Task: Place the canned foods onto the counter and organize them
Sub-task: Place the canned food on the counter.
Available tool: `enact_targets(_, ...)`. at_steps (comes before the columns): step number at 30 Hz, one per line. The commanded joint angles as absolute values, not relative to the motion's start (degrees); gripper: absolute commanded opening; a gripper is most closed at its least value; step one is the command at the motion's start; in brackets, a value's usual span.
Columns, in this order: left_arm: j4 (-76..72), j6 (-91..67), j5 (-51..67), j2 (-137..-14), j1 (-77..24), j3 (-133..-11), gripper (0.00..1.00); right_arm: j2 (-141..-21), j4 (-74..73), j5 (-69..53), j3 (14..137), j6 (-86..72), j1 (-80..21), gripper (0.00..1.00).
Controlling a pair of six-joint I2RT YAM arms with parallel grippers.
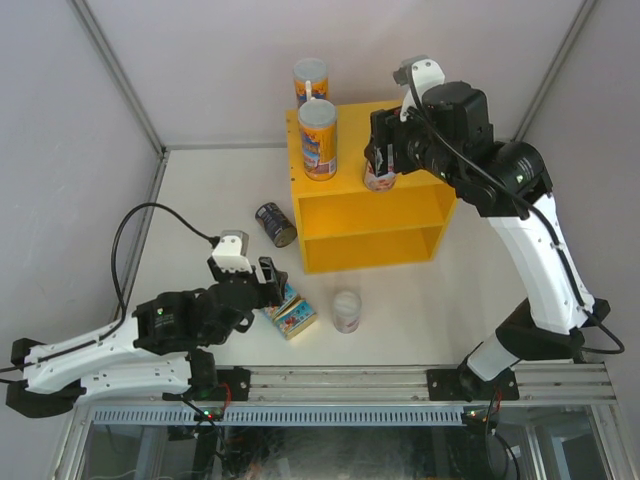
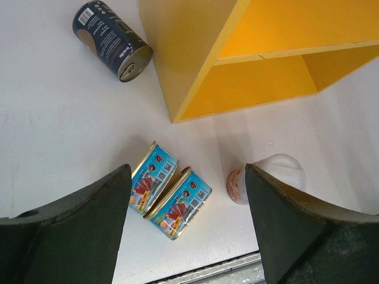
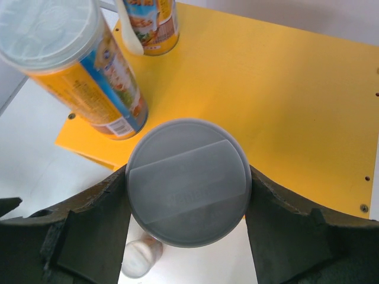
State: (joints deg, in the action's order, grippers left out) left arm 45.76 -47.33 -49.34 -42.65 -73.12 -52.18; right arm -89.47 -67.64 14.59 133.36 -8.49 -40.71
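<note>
The yellow counter [image 1: 372, 205] stands mid-table, with two tall orange-blue tubes [image 1: 319, 140] [image 1: 310, 78] upright on its top at the left. My right gripper [image 1: 381, 168] is shut on a short white-pink can [image 3: 188, 180], held over the front edge of the counter's top [image 3: 278, 89] beside the nearer tube [image 3: 77, 59]. Another white-pink can [image 1: 346, 311] stands on the table in front. Two flat blue tins [image 2: 153, 182] [image 2: 180, 202] lie side by side under my left gripper [image 2: 188, 228], which is open and holds nothing. A dark can [image 1: 275, 223] lies on its side to the counter's left.
A metal rail [image 1: 350, 382] runs along the table's near edge, close to the tins. Grey walls enclose the table at the left, back and right. A black cable [image 1: 150, 212] loops above the left arm.
</note>
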Motion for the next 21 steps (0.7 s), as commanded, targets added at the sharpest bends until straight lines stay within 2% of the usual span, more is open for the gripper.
enact_targets(1,45.75,-46.32,-50.71,-42.52,-73.39,-56.53,0.80,-89.61,-56.16,12.18,136.14,-6.55,-38.64,0.11)
enact_targets(21,45.24,-44.84,-52.24,-43.93,-73.31,-58.24,0.80,-102.21,-47.49,7.37,139.50,-3.56,-32.70,0.13)
